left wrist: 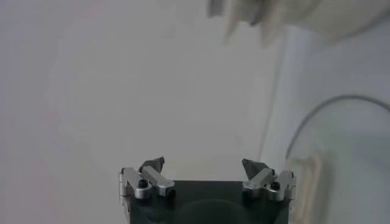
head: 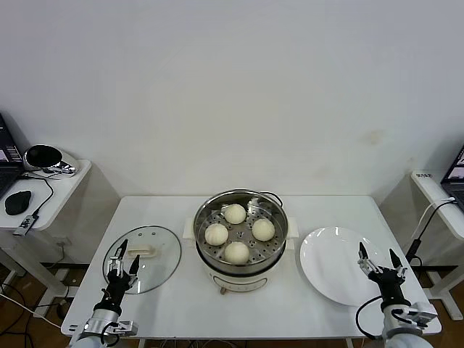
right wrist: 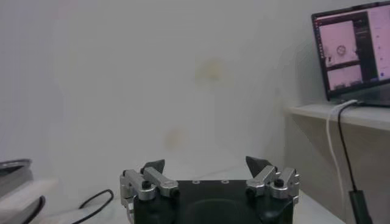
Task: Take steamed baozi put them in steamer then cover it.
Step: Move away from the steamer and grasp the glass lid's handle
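Four steamed baozi already sit on the perforated tray inside the steamer, so by my reading the step in hand is the covering. The cover lies flat on the table just ahead of the left gripper, whose fingers stand wide apart and hold nothing. Its cream handle sits slightly ahead of those fingertips and toward the steamer side.

To do this well, I would bring the left gripper down over the handle across its narrow width, close firmly, lift straight up so the glass does not drag, then carry it level toward the pot, which stands well off to that gripper's inner side, and lower it until the metal rim seats evenly.

The right gripper hangs at the right edge of the empty plate, equally wide and empty, apparently idle.

The work surface is a white table against a plain white wall. Small side desks flank it: one beyond the left arm bears a mouse and cables, while another beyond the right arm carries a laptop.
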Robot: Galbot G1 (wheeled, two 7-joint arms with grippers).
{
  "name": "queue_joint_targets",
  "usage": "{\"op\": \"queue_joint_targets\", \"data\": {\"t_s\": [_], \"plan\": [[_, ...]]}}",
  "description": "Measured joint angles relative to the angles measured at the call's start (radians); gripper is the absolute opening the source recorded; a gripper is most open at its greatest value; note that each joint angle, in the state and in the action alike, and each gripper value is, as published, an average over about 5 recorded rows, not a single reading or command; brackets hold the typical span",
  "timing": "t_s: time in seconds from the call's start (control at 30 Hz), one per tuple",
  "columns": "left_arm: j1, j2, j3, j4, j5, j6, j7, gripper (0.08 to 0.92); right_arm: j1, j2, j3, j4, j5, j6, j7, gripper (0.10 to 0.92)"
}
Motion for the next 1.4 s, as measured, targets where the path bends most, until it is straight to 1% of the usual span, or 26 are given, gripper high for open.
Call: {"op": "queue_joint_targets", "data": {"t_s": [0.57, 1.13, 1.4], "plan": [[-0.067, 0.001, 0.018, 0.11, 0.057, 0.079, 0.035, 0.823, 0.0, 0.024, 0.004, -0.011, -0.011, 0.007, 0.006, 0.823], [-0.16, -0.015, 0.046, 0.179, 0.056, 0.128, 0.069, 0.823, 0.007, 0.038, -0.007, -0.043, -0.027, 0.01, 0.005, 0.823], [-0.213, -0.036, 0.06, 0.216, 0.062, 0.153, 0.075, 0.823, 0.014, 0.045, -0.011, -0.063, -0.041, 0.018, 0.004, 0.823]]}}
